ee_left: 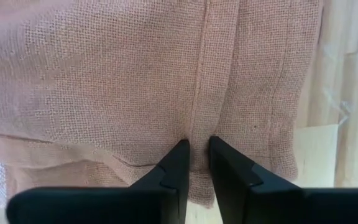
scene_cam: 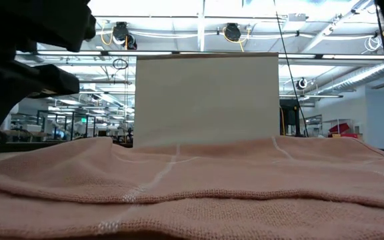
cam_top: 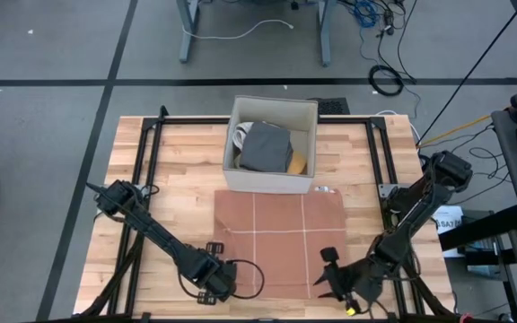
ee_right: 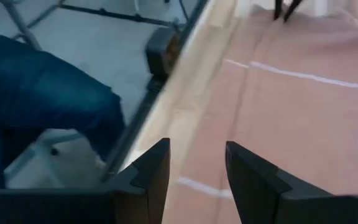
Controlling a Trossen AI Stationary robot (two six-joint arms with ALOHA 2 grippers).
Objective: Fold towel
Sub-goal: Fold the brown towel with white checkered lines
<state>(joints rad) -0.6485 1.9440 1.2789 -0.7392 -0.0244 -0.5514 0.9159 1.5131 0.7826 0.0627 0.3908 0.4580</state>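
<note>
A salmon-pink towel with thin white lines lies spread on the wooden table, in front of a white box. In the low view the towel fills the foreground in soft ridges. My left gripper stands at the towel's near left corner, pointing down, its fingers closed in on the cloth. My right gripper hovers tilted at the towel's near right corner. It is open with nothing between its fingers, over the towel's edge and the table's near edge. My left gripper pinches a narrow raised ridge of the towel between its two fingers, close to the towel's near left corner. The fingers come from above, pointing down. The rest of the towel lies flat on the table.
A white box stands just beyond the towel's far edge and holds a grey cloth. Black frame rails run along the table's sides. A person's jeans leg shows beyond the table's near edge.
</note>
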